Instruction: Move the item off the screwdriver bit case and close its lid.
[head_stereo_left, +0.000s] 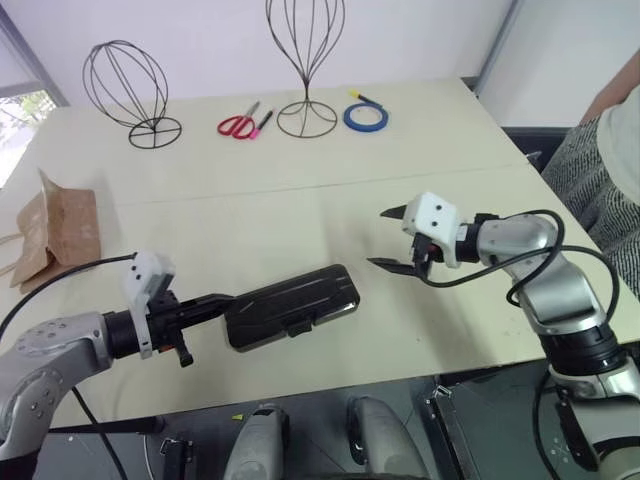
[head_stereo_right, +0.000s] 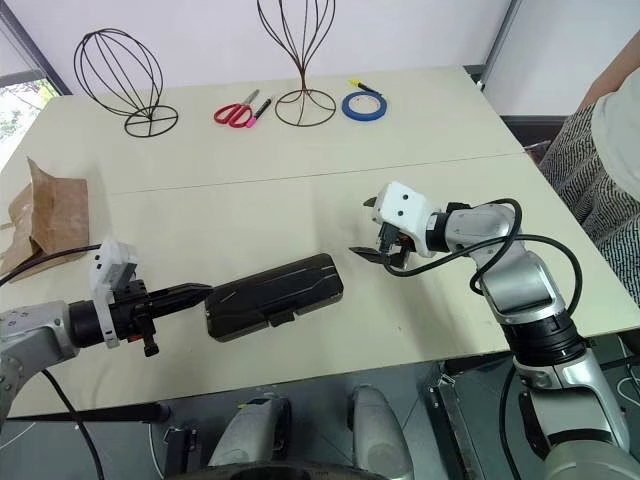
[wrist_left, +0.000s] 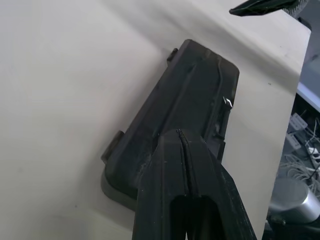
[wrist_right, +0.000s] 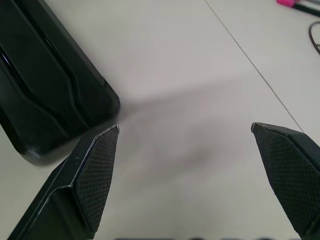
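Lid (head_stereo_left: 300, 292) lies shut on the screwdriver bit case (head_stereo_right: 230, 312), left fingers (head_stereo_left: 212, 307) clenched at its end, right fingers (head_stereo_left: 390, 213) released, paper bag (head_stereo_left: 62, 226) well apart.

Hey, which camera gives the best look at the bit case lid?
The left eye view: the whole lid lies shut on the case, latch tab included. The right eye view shows the same. The left wrist view sees it lengthwise behind the shut left gripper; the right wrist view catches one end.
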